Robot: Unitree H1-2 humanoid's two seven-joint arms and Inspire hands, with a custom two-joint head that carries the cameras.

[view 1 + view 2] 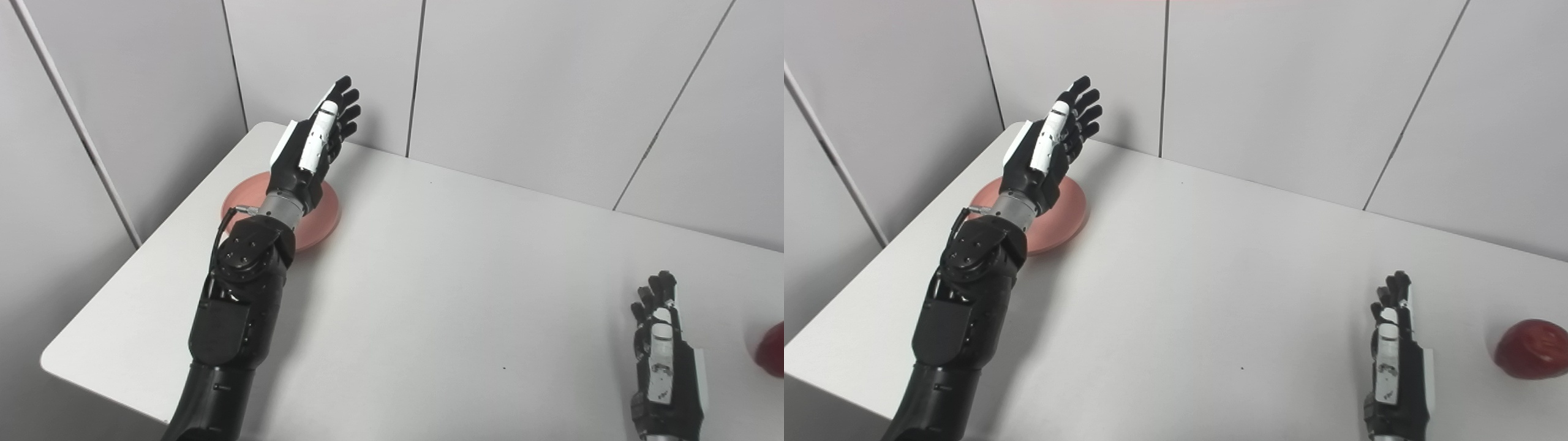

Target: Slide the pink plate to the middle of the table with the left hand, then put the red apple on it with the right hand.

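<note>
The pink plate [321,214] lies near the table's far left corner, partly hidden under my left wrist and forearm. My left hand [318,138] is raised above and beyond the plate, open, fingers stretched toward the wall, holding nothing. The red apple [1532,348] rests at the table's right edge. My right hand [1393,349] lies open on the table near the front right, a short way left of the apple and not touching it.
The white table [441,275] has a rounded far left corner and a near left edge. Grey wall panels [520,86] stand right behind the table, close to the left hand's fingertips.
</note>
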